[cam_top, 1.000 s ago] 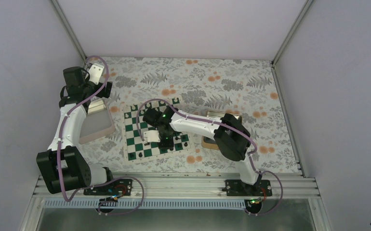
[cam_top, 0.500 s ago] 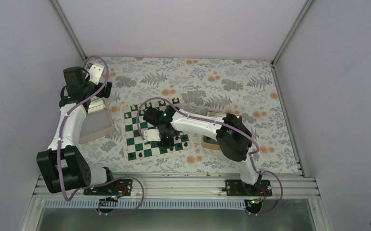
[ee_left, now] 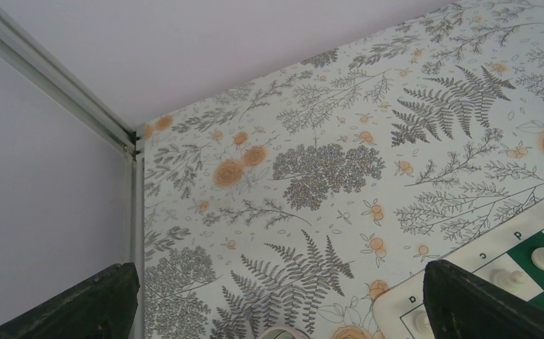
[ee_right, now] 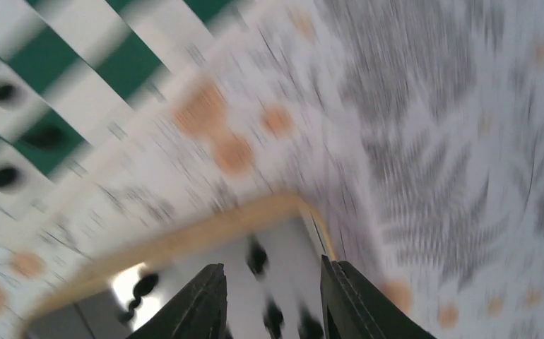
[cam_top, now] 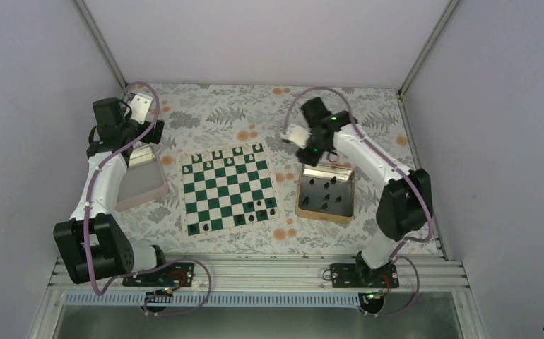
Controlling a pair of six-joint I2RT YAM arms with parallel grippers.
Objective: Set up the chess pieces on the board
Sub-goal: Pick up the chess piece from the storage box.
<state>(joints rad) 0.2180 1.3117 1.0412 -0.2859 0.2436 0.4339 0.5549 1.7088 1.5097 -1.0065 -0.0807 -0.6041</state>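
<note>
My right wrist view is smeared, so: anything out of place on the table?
Nothing spilled or damaged. The board lies slightly turned against the edge of the table. Its near rows hold only a few black pieces, with gaps; more sit in the gold tray.

Even soft lighting, faint shadows, right wrist view heavily motion-blurred, other views sharp

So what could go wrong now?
The right claw hangs over the tray with a blurry wrist view, so it might bump the tiny black pieces there instead of grabbing one. The black ones on the board stand close together, so adding another could topple them.
</note>
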